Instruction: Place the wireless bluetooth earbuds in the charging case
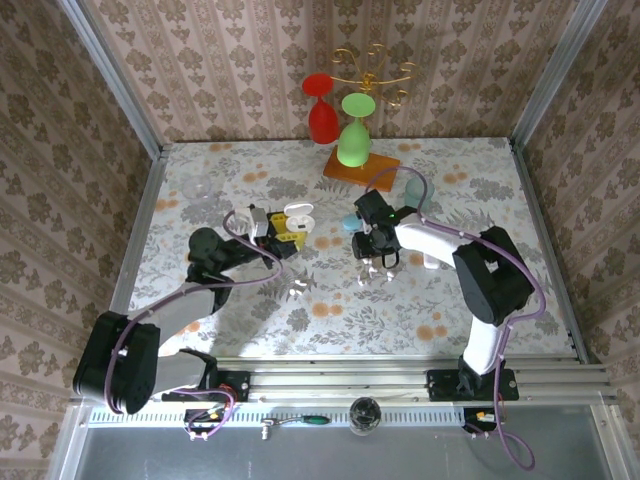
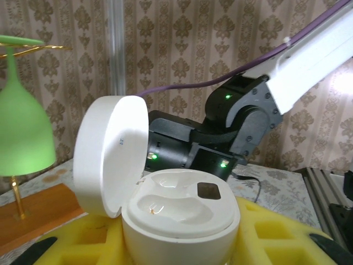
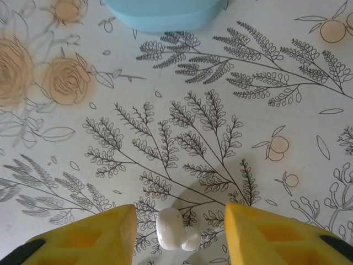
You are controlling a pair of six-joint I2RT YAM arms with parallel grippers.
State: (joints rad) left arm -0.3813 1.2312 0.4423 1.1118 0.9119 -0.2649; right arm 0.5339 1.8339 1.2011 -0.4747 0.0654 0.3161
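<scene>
A white earbud [image 3: 175,231], white case [image 2: 182,221] and light-blue case [image 3: 160,14] contrast with the floral-patterned table [image 3: 287,165]; pads [image 3: 83,240] are yellow.

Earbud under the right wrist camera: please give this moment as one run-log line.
left fingers: holding charging case, lid open, wells empty | right fingers: open, astride white earbud on table, not touching

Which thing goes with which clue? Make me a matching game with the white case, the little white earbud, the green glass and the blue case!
Things:
1. white case
2. white earbud
3. green glass
4. blue case

Clues:
A. hangs upside down on the gold rack
B. lid flipped open
C. lies on the flowery table between two yellow fingers
D. sits on the table beyond the earbud

Pairs: 1-B, 2-C, 3-A, 4-D
</scene>
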